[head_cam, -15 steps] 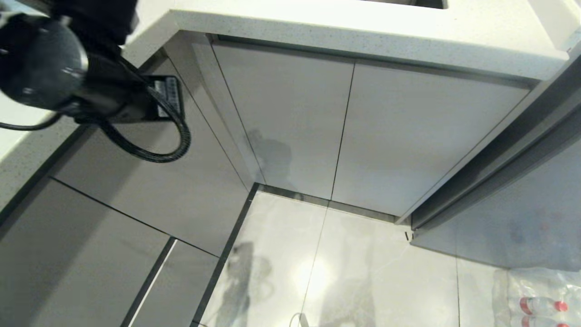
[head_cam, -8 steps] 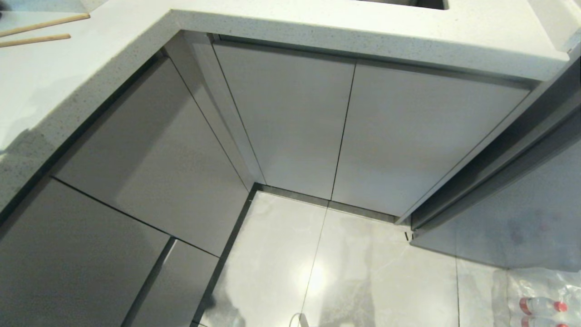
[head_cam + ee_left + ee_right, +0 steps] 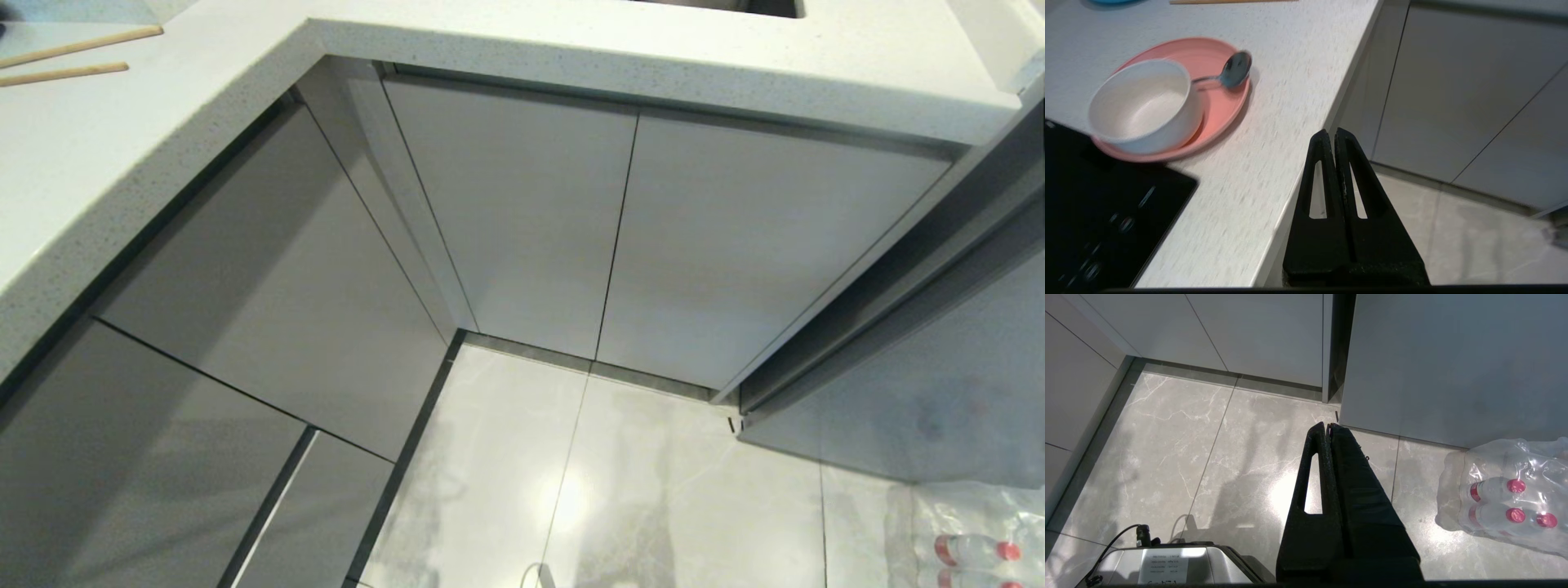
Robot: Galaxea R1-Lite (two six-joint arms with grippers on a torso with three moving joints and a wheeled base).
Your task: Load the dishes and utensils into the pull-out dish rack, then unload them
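Note:
On the white countertop (image 3: 1274, 102) lies the pink plate (image 3: 1224, 102), with the white bowl (image 3: 1141, 108) standing on it. The metal spoon (image 3: 1235, 73) rests on the plate's rim. The two chopsticks (image 3: 73, 53) lie side by side on the counter at the far left. My left gripper (image 3: 1330, 132) is shut and empty, beside the counter's edge and apart from the plate. High over the floor, my right gripper (image 3: 1329, 425) is shut and empty. Nothing of the pull-out dish rack's wire basket shows; every grey cabinet front (image 3: 522, 220) stands shut.
A black cooktop (image 3: 1094, 216) lies in the counter beside the plate. A blue plate's edge (image 3: 1112, 1) shows beyond it. A wrapped pack of water bottles (image 3: 1506, 498) sits on the tiled floor at the right. My base (image 3: 1167, 563) is beneath the right arm.
My left arm filled the head view's upper left corner a second ago and has since moved out of that view, which uncovers the chopsticks on the counter. The right arm has kept still.

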